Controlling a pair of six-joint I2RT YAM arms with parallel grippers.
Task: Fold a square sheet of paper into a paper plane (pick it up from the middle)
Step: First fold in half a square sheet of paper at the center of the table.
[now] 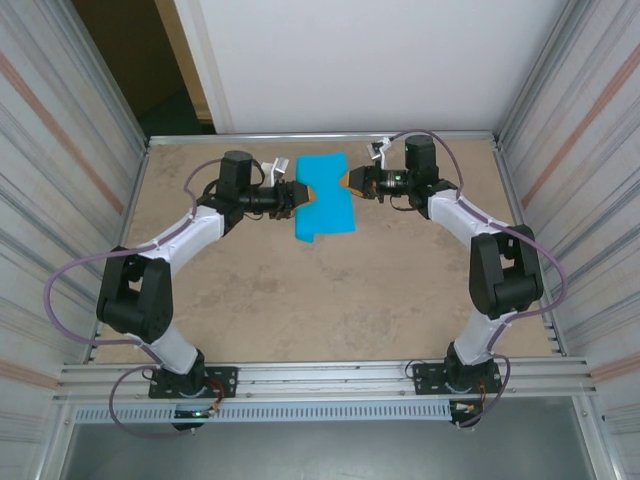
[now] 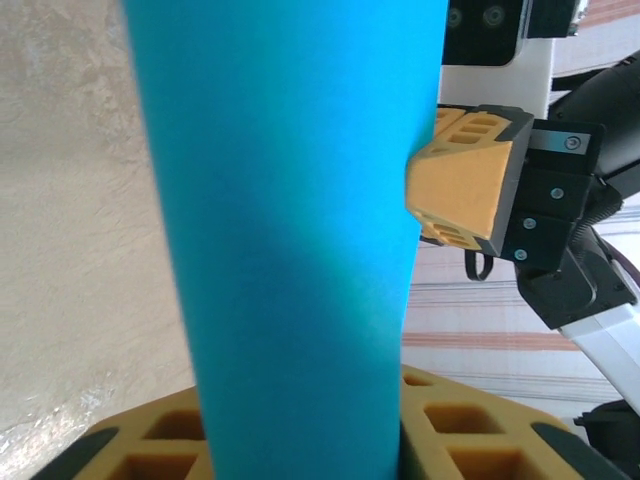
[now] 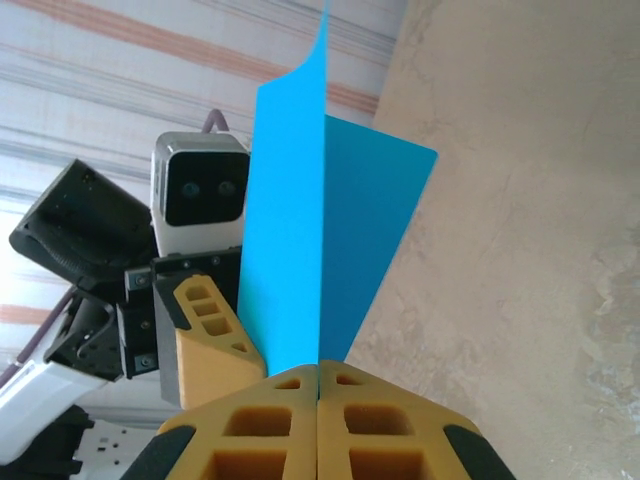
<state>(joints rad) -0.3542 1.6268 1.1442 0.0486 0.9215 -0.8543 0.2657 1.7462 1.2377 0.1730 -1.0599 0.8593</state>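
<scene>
Top external: we see the paper (image 1: 325,200) lifted above the table (image 1: 250,290) at the far middle, stretched between the tips of both arms.
Paper: teal and plain. From above it looks like a rough rectangle, notched on each side where a claw meets it.
Right gripper (image 1: 348,178): it meets the paper's right side. In the right wrist view we see its two orange fingers (image 3: 270,430) pressed flat together, with the paper rising straight out of the seam between them, so it is clamped on the paper.
Fold: in the right wrist view the paper splits into two flaps that spread from one sharp vertical crease.
Left gripper (image 1: 297,196): it sits at the paper's left side. In the left wrist view its orange fingers (image 2: 150,445) stand somewhat apart at the bottom edge, and the paper crosses over the gap between them. It does not pinch the paper but merely sits around it.
Contact: in the left wrist view the right gripper's fingertips touch the paper's right edge.
</scene>
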